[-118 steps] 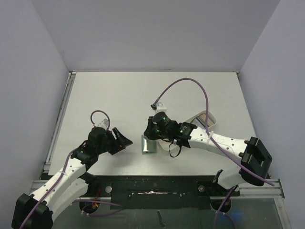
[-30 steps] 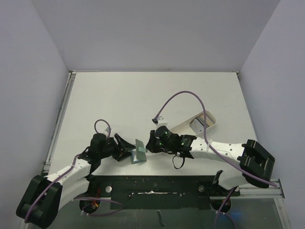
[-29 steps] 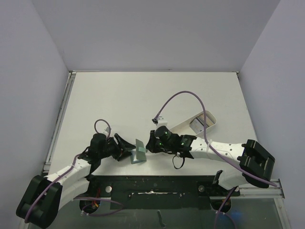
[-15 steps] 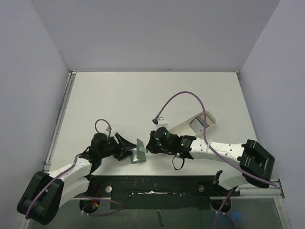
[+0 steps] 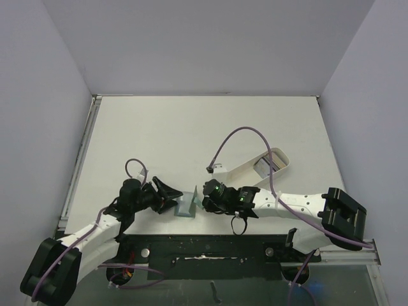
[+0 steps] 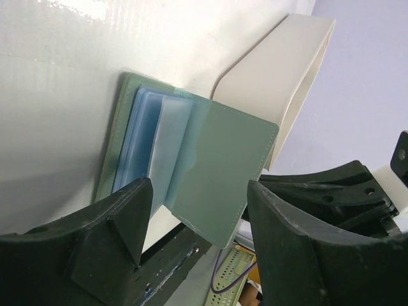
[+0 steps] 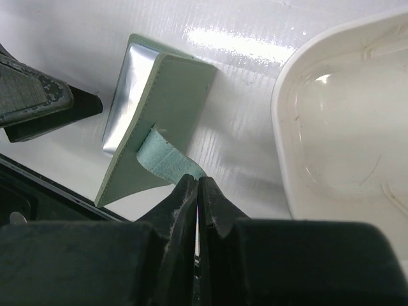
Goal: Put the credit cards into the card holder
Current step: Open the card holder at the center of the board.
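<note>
Right fingers (image 7: 171,220) pinch the soft strap (image 7: 167,162) of the matte grey-green card holder (image 7: 175,89); left fingers (image 6: 111,248) stand wide.

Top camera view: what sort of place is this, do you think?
Likely a robot lab test cell: a bare white table boxed in by plain walls, a left arm and right arm bolted at its near edge, with a card holder and white tray as props.
</note>
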Robot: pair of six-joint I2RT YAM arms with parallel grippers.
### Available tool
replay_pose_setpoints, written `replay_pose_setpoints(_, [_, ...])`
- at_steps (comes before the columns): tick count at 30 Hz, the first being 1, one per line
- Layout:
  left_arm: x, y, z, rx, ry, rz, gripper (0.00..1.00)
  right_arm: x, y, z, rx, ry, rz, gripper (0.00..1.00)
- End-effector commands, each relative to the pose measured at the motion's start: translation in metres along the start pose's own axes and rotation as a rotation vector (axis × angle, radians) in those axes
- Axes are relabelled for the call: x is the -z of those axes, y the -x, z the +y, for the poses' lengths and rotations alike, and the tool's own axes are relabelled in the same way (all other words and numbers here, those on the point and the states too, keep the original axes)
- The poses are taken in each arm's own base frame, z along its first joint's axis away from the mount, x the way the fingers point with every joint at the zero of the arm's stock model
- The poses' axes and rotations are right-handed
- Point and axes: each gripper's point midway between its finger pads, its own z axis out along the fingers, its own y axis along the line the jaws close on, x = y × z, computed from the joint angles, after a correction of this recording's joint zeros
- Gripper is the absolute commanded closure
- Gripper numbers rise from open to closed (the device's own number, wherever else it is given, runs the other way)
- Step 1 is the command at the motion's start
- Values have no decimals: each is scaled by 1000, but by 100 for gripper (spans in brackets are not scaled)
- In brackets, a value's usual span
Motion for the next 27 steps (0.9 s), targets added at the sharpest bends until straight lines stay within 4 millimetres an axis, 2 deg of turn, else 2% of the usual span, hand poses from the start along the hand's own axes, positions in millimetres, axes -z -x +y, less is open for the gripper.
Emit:
replay_pose_setpoints(1, [3, -2, -6, 8, -45, -2, 39, 10, 18, 12, -15, -10, -76, 100])
replay_pose_setpoints(6, [2, -8, -18, 17, -123, 37, 39, 9, 20, 8, -17, -42, -86, 100])
replay_pose_setpoints(12, [-1, -13, -19, -9, -125, 84, 39, 9, 21, 5, -25, -68, -87, 100])
replay_pose_setpoints(20, [-3, -13, -9, -21, -81, 83, 40, 8, 19, 7, -22, -70, -87, 100])
replay_pose_setpoints(23, [-3, -15, -20, -33, -122, 97, 56, 7, 18, 5, -13, -85, -80, 100])
replay_pose_setpoints(27, [-5, -17, -30, -47, -141, 116, 60, 6, 18, 3, 8, -108, -73, 98])
